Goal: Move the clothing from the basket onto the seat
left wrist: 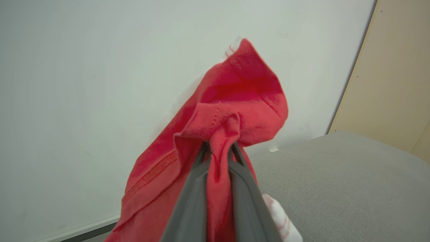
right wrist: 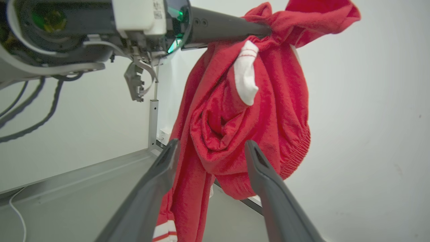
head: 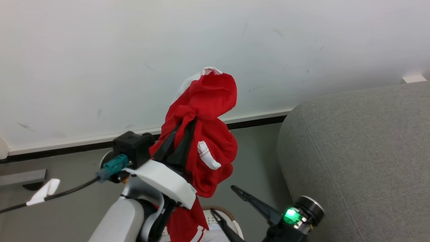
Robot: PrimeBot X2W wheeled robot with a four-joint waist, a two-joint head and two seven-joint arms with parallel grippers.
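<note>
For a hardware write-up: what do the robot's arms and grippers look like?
The left gripper and right gripper each have two long dark grey fingers. The left arm has a pale grey forearm, a white wrist cover and a black block with a teal connector and a black cable with a white tag. The right wrist carries a green light and a black ring.

White wall (head: 134, 50), grey floor (head: 60, 222)
A scuffed wall is seen beyond the left jaws; the floor is spread beneath them.
</note>
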